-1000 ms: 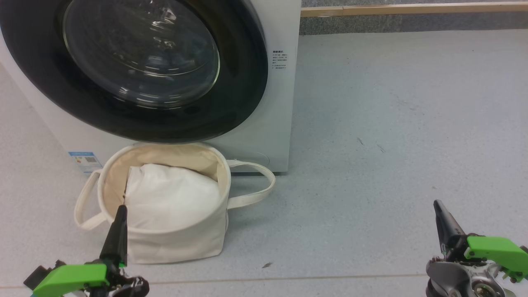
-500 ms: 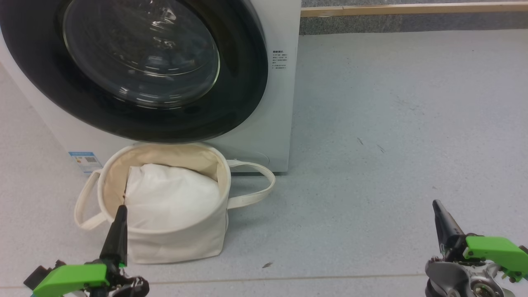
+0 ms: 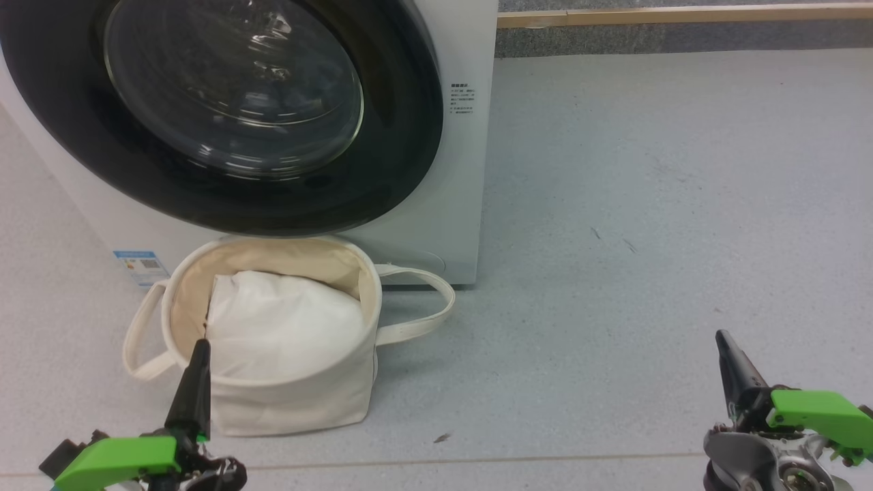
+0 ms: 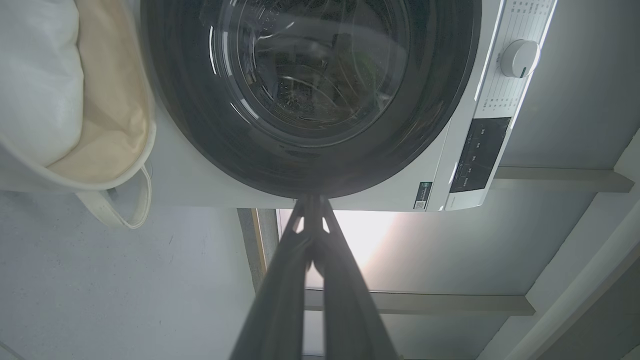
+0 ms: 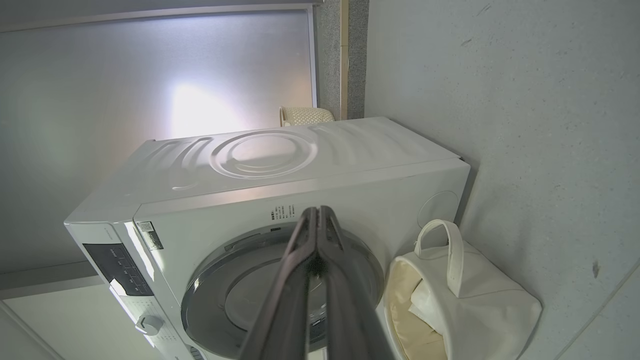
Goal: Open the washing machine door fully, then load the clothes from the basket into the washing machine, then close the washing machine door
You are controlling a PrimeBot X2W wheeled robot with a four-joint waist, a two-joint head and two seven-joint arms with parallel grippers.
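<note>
The left gripper (image 3: 198, 356) sits low at the left of the head view, its two dark fingers pressed together into one spike and holding nothing. Ahead of it and a little to its left, a small blue label (image 3: 140, 266) is stuck low on the machine (image 3: 458, 204). Just ahead of the fingertips and slightly to their right stands the basket (image 3: 293, 409), upright on the floor (image 3: 648, 204). The tip overlaps its near rim in the head view, and whether it touches the canvas cannot be told. A plain white bundle (image 3: 279, 327) fills the basket, and one loop handle (image 3: 436, 303) hangs out on the side away from this gripper. Beyond the basket the machine's front rises, with the door (image 3: 402, 136) lying flat against it, closed, its black rim reaching down to just above the basket's far edge. In the left wrist view the closed tips line up with the edge of that rim. Well apart from the basket, far to its right, the right gripper (image 3: 725, 341) hangs over bare floor, its fingers also pinched together and empty. In its own wrist view they point at the door, with the basket beside the machine.
</note>
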